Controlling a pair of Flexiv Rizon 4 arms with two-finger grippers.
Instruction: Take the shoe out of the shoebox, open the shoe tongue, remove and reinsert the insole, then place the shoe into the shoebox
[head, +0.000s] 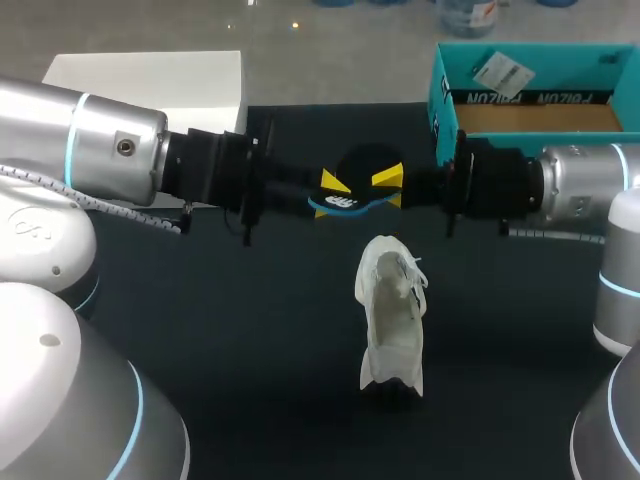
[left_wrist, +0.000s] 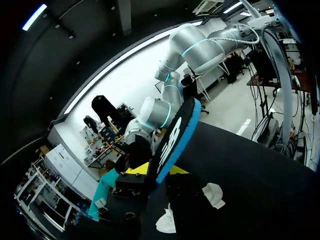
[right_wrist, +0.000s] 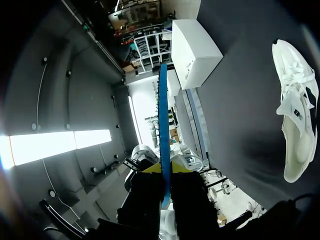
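Head view: left tool (head: 335, 183) and right tool (head: 387, 178) both grip the white-printed insole (head: 345, 204) near the lettered shoebox (head: 440, 95).

The left tool (left_wrist: 157, 172) holds the lower end of a black, blue-rimmed insole (left_wrist: 175, 135), with a yellow tip on either side of it. The insole rises tilted away from the tool. Just beyond it is the silver right arm (left_wrist: 156, 112). The white shoe (left_wrist: 214, 194) lies on the dark desk (left_wrist: 250, 165) under the tool, partly hidden. The teal shoebox (left_wrist: 100, 192) stands farther off, near the right arm.
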